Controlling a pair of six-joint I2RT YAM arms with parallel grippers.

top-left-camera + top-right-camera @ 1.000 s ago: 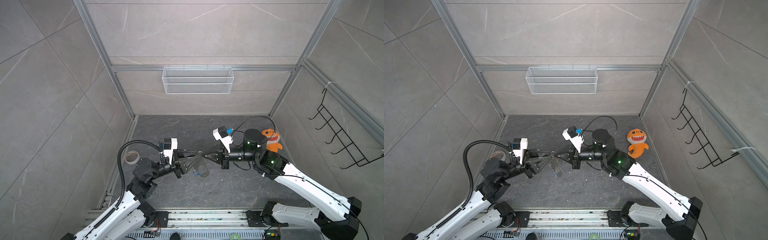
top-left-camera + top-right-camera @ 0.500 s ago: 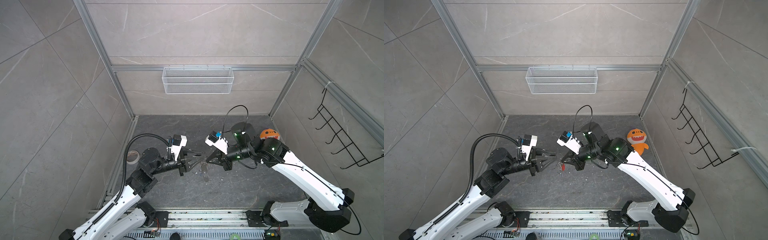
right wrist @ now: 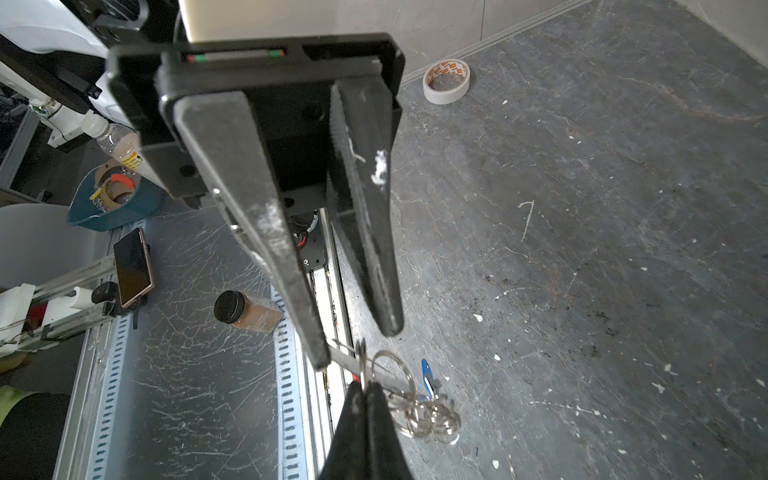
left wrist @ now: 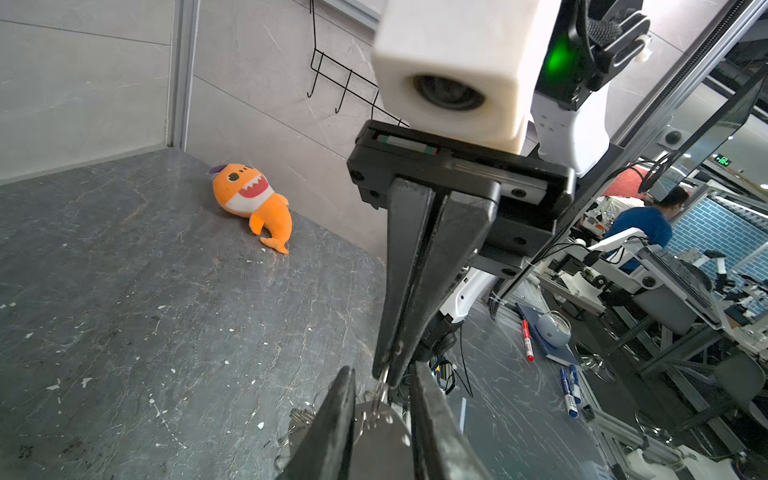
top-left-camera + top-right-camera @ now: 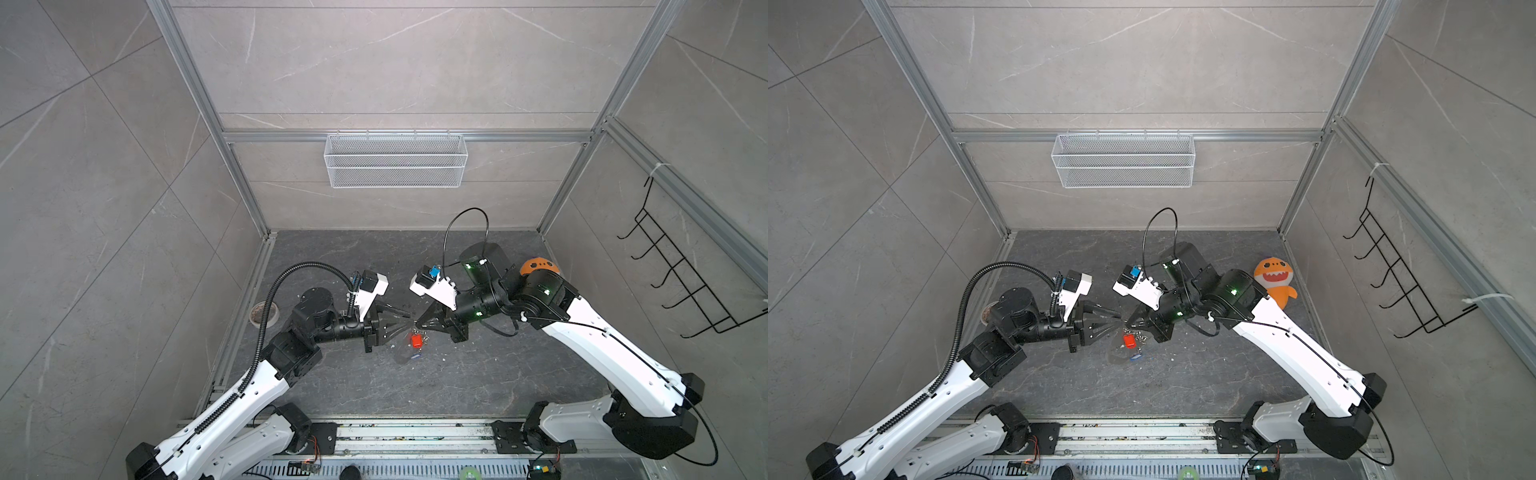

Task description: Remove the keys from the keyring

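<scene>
Farthest from the plush shark (image 5: 1274, 282), at the opposite edge of the floor, a tape roll (image 3: 445, 94) lies unused. Nearer to the shark is the left gripper (image 5: 410, 325). Its 2 fingers are partly apart with a clear gap, and they grip nothing yet. In the right wrist view 1 fingertip (image 3: 311, 340) seems to touch a thin metal part, while the other is off it. I judge it is placed like this so it can close on a key or its ring and pull against the other arm. Just beyond, well apart from the shark, the keyring (image 5: 402, 356) hangs between the 2 grippers, above the floor as far as I can tell. It is a flat dull-grey oval plate with a bunch of small silver rings (image 3: 428, 415) along one edge. The red-tagged key (image 5: 417, 340) dangles just under the gripper tips, and the blue-tagged key (image 3: 427, 374) hangs by the rings — both look attached. Next toward the shark, the right gripper (image 4: 385, 376) is fully closed and pinches 1 small ring at its tips. This carries the whole bundle, so the plate and tags hang free within reach of the left fingers.
</scene>
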